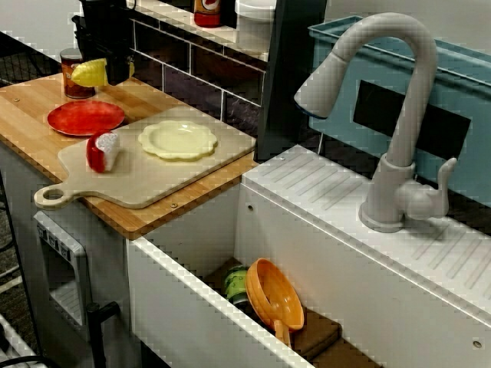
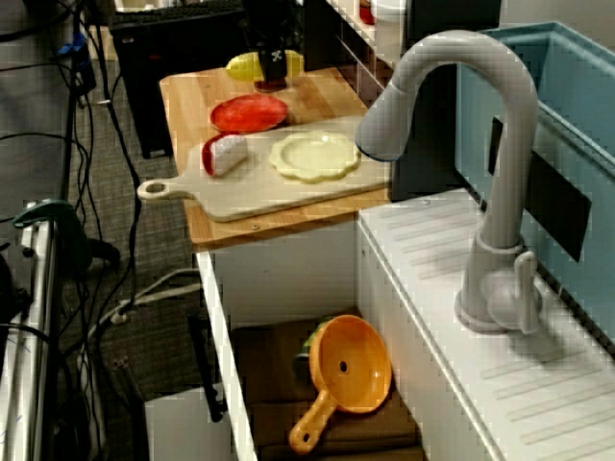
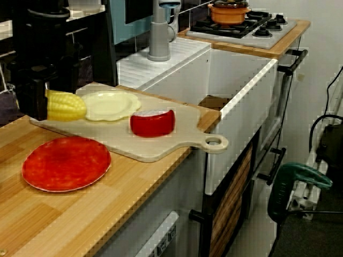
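Corn (image 1: 88,73) sits crosswise in the gripper (image 1: 115,69), which we read as pinching it a little off its middle. The dark fingers are hard to pick apart, but the cob juts out on both sides, somewhat more on one. We judge it a light, stiff toy, glossy and round, so it may twist or slip in an off-centre grip. Across the middle, on the kernel ridges, seems the surer hold. It hangs over the counter (image 1: 31,107), beside a jar (image 1: 70,55) and near the red plate (image 1: 86,117). On the board (image 1: 138,188) lie a pale plate (image 1: 178,139) and a cheese wedge (image 1: 102,152), apart from the tool.
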